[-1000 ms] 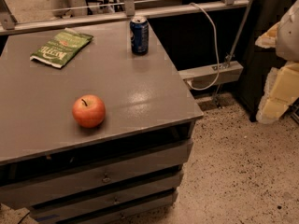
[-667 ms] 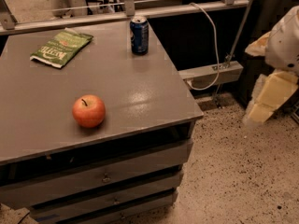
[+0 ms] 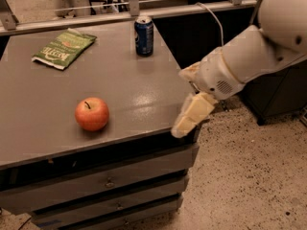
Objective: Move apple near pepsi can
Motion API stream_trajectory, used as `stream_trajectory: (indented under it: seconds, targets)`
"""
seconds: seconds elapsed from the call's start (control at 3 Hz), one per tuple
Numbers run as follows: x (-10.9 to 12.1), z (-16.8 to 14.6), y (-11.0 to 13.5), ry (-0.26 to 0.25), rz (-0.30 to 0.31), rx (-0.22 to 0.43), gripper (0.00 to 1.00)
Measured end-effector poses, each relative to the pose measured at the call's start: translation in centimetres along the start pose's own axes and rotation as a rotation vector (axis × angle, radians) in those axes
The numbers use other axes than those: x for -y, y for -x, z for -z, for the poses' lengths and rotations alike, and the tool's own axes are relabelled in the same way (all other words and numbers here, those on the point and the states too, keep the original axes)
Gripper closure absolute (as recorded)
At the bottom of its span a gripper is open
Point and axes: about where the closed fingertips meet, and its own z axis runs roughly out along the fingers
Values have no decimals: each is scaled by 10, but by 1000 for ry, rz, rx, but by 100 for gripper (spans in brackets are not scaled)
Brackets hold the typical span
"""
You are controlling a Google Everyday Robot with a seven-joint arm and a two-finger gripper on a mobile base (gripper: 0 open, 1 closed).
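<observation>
The red-orange apple (image 3: 91, 113) sits on the grey table top (image 3: 129, 75), towards the front and left of centre. The dark blue pepsi can (image 3: 144, 35) stands upright near the table's back right corner, well apart from the apple. My gripper (image 3: 183, 102) hangs over the table's right front edge, to the right of the apple and nearer than the can. Its cream fingers (image 3: 192, 115) are spread apart and hold nothing.
A flat green chip bag (image 3: 63, 48) lies at the back left of the table. Drawers (image 3: 105, 181) run under the table top. A metal rail (image 3: 96, 18) runs behind the table, and a white cable (image 3: 213, 18) hangs at the back right. Speckled floor (image 3: 249, 176) lies to the right.
My arm has swung in from the far right towards the table, and the gripper now reaches the table's right front edge. The apple, can and bag have not moved.
</observation>
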Motion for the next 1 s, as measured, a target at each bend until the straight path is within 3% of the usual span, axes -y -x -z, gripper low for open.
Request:
stream_trajectory:
  seconds: [0.67,1.0]
  targets:
    - [-40,-89,105,176,114,314,0]
    - [-66,-121,137,223,179,404,0]
